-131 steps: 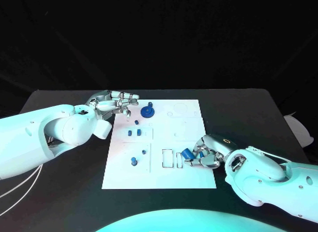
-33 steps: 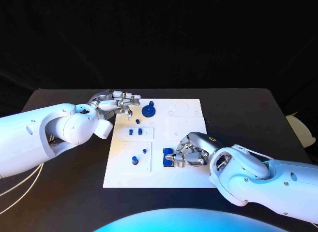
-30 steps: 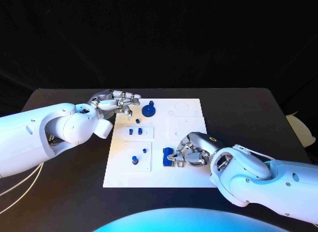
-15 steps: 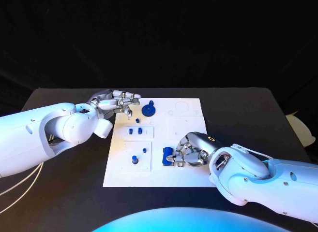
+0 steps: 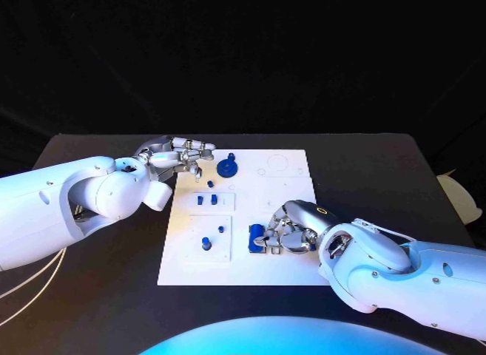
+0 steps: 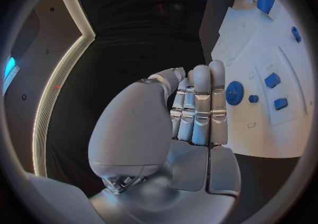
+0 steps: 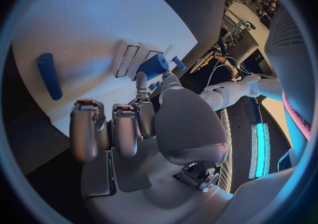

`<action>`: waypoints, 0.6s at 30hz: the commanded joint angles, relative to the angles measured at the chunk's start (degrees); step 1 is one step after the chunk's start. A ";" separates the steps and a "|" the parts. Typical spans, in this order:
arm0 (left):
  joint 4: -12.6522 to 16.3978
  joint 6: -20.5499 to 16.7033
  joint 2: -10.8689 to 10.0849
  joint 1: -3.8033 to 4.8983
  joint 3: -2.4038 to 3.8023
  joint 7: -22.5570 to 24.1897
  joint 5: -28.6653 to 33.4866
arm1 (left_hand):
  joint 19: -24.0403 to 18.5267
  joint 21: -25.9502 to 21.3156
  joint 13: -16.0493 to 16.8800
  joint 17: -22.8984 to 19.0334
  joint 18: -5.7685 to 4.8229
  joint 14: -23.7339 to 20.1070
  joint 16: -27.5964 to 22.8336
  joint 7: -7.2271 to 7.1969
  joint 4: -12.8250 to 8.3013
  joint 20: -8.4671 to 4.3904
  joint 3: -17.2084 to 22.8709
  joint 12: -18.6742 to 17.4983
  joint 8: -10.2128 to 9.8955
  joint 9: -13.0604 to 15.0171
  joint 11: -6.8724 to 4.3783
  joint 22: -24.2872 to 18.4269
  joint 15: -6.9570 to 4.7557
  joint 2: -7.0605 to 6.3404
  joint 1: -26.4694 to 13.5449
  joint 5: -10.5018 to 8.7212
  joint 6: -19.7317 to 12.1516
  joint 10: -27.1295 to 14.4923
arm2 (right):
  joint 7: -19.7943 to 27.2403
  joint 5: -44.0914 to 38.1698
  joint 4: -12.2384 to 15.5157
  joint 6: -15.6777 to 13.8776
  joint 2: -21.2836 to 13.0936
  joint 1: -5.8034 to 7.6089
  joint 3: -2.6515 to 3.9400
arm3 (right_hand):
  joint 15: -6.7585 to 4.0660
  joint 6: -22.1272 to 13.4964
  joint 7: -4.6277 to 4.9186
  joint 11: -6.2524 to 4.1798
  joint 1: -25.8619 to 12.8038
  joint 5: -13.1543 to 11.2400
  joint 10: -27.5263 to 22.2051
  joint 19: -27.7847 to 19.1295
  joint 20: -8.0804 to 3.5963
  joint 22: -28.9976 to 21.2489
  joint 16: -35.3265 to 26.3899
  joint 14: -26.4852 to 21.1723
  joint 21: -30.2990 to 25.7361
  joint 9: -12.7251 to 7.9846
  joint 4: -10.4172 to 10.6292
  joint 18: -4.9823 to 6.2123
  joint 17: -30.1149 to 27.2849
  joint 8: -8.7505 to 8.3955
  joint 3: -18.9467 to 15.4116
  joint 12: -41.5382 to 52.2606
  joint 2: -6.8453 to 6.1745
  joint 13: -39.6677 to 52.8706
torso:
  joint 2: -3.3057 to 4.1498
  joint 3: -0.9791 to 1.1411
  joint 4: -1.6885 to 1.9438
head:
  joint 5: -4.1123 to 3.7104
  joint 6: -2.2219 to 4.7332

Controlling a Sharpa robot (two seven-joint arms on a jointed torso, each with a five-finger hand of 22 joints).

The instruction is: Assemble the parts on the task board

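1. Board: I see the task board [image 5: 291, 270] on the bench [image 5: 392, 177].
2. Right robot hand [image 5: 288, 235] pinches a blue block [image 5: 256, 238] at the board's slots.
3. Left robot hand [image 5: 179, 157] hovers empty, fingers extended, beside the blue gear [image 5: 227, 169].

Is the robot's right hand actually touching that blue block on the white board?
Touching. The head view shows the right hand with its fingers against the blue block on the task board, no gap visible between them.

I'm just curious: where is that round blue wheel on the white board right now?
In the head view the blue wheel sits near the white board's far edge, just beside the left hand's fingers.
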 commanded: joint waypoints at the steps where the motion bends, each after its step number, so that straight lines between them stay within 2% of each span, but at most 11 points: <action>1: 0.15 0.97 0.03 0.03 0.03 0.11 0.24 | -0.25 -0.36 0.05 -0.05 0.85 -0.48 -0.17 0.24 0.09 0.26 -0.24 0.20 -0.08 -0.09 0.11 -0.05 0.07 0.60 0.09 0.05 -0.17 -0.42 | -0.95 -2.29 -0.14 0.16 -0.46 -0.15 -0.13 | -0.52 -0.05 -0.47 -0.14 1.46 -0.35 0.37 2.93 -0.49 12.91 0.19 5.13 0.36 0.15 -0.53 -0.96 11.17 0.39 0.03 0.38 0.37 3.76 | 0.08 0.05 -0.02 | 0.04 -0.03; 9: 0.15 1.08 -0.02 0.02 0.03 0.04 0.24 | -0.24 -0.40 0.06 -0.07 0.85 -0.51 -0.16 0.25 0.08 0.26 -0.19 0.26 -0.06 -0.11 0.11 -0.07 0.07 0.74 0.13 0.07 -0.18 -0.50 | -1.19 -3.53 0.28 -0.47 -1.25 -0.15 -0.12 | -0.58 -0.02 -0.58 -0.23 2.67 -0.96 0.52 3.00 -0.56 12.96 0.20 5.13 0.54 0.28 -0.82 -1.00 11.20 0.45 0.26 0.60 0.62 4.00 | 0.06 0.10 -0.02 | 0.13 -0.23; 18: 0.13 1.12 0.00 0.02 0.03 0.05 0.24 | -0.24 -0.40 0.06 -0.07 0.85 -0.51 -0.16 0.25 0.08 0.26 -0.19 0.26 -0.06 -0.11 0.11 -0.07 0.07 0.74 0.13 0.07 -0.18 -0.50 | -0.30 -3.17 0.91 -0.57 -1.47 -0.15 -0.10 | -0.57 0.01 -0.47 -0.17 2.34 -1.27 0.57 3.01 -0.57 12.97 0.20 5.13 0.59 0.34 -0.41 -1.01 11.21 0.47 -0.12 0.63 0.35 4.05 | 0.04 0.04 -0.02 | 0.18 -0.31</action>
